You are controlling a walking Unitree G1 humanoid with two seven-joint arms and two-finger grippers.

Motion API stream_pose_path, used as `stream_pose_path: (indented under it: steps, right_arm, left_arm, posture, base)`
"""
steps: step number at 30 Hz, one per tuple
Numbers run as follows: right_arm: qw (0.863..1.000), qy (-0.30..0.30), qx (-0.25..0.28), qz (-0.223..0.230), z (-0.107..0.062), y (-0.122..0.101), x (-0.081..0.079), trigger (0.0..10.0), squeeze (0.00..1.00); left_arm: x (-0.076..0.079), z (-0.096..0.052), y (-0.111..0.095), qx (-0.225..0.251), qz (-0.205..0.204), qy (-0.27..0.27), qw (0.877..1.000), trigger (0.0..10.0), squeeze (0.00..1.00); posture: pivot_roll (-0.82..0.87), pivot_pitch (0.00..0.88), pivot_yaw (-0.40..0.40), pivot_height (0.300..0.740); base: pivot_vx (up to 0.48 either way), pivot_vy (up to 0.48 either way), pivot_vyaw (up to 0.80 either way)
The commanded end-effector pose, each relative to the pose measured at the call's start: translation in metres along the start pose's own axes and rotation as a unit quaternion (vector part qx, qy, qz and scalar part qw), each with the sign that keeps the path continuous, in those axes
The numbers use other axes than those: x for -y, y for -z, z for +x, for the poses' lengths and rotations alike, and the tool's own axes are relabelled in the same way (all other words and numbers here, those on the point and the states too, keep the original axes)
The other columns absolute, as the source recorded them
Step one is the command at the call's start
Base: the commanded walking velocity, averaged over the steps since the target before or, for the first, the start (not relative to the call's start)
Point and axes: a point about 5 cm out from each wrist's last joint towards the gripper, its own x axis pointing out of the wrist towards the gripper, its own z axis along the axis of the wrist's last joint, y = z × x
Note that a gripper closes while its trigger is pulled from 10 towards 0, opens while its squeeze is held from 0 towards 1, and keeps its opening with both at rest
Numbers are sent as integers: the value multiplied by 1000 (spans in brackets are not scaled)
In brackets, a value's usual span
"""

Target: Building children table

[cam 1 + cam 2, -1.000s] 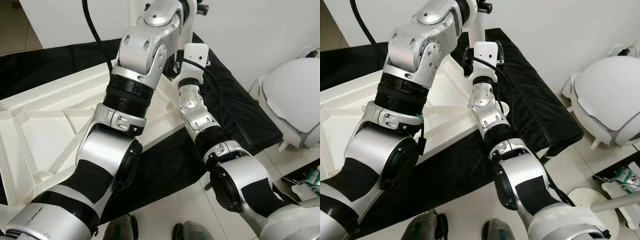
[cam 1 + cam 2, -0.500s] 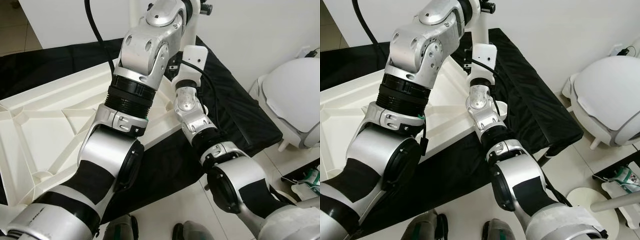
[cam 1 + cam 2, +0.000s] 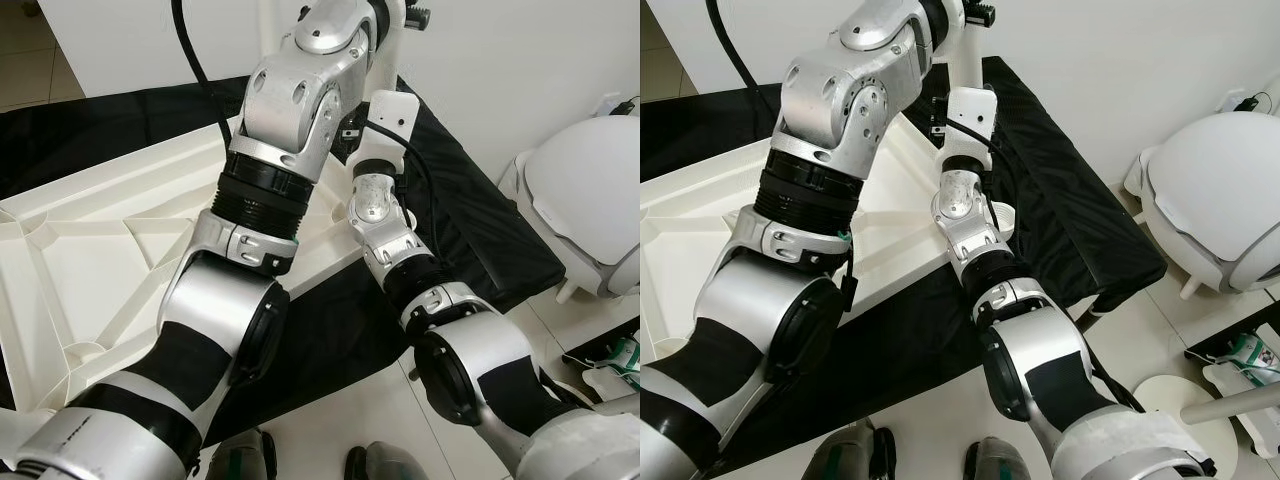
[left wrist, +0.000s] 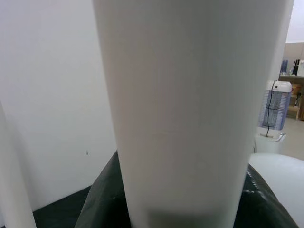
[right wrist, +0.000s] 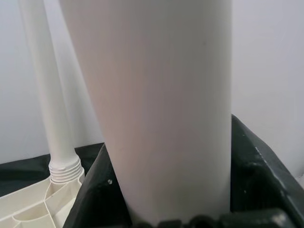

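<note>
Table leg (image 5: 161, 109) against right tool.

A plain white wall (image 3: 1110, 60) runs behind everything, smooth and evenly lit, with no hard shadows on it. The floor (image 3: 350, 410) is pale tile, glossy enough to catch a soft sheen. A black cloth (image 3: 1060, 200) is spread over a low surface that reaches back to the wall, its edge hanging over the near right corner. To the right stands a rounded white plastic seat (image 3: 590, 190) on short legs. Farther off, past the wall's end, a white appliance with a dark cord (image 4: 273, 107) stands beside a cluttered shelf.
</note>
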Motion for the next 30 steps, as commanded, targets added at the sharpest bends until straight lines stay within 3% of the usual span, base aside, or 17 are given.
stream_pose_path:
  steps: [1,10,11,25,26,27,28,30]
  right_arm:
    - [1000,26,-14,1,4,3,9,10000,0]
    - [999,31,-17,-4,6,4,12,10000,0]
    - [999,30,-16,-3,6,4,11,10000,0]
    - [999,32,-22,-4,7,5,13,10000,0]
    - [999,35,-24,-4,8,5,14,10000,0]
    - [999,35,-24,-4,8,5,14,10000,0]
    - [999,38,-27,-6,8,7,16,10000,0]
    - [999,42,-31,-7,9,8,19,10000,0]
  left_arm:
    - [-6,-2,0,3,17,-24,1000,10000,0]
    - [-4,-1,0,7,18,-13,1000,10000,0]
    - [-4,-2,0,7,15,-10,1000,10000,1000]
    - [-3,-3,-3,17,-21,4,1000,10000,1000]
    - [1,-4,-3,11,-53,30,998,10000,0]
    - [1,-4,-3,11,-53,30,998,10000,0]
    - [8,-7,-6,7,-101,69,992,10000,0]
    - [11,-9,-7,9,-99,86,991,10000,0]
  posture:
    - [-2,0,-17,740]
    - [-3,0,-19,740]
    - [-3,0,-19,740]
    - [-4,0,-21,740]
    - [-3,0,-20,740]
    - [-3,0,-20,740]
    - [-2,0,-20,740]
    - [-2,0,-20,740]
  base:
    - [0,0,0]
    - [0,0,0]
    - [0,0,0]
    - [0,0,0]
    - [0,0,0]
    - [0,0,0]
    - [0,0,0]
    - [0,0,0]
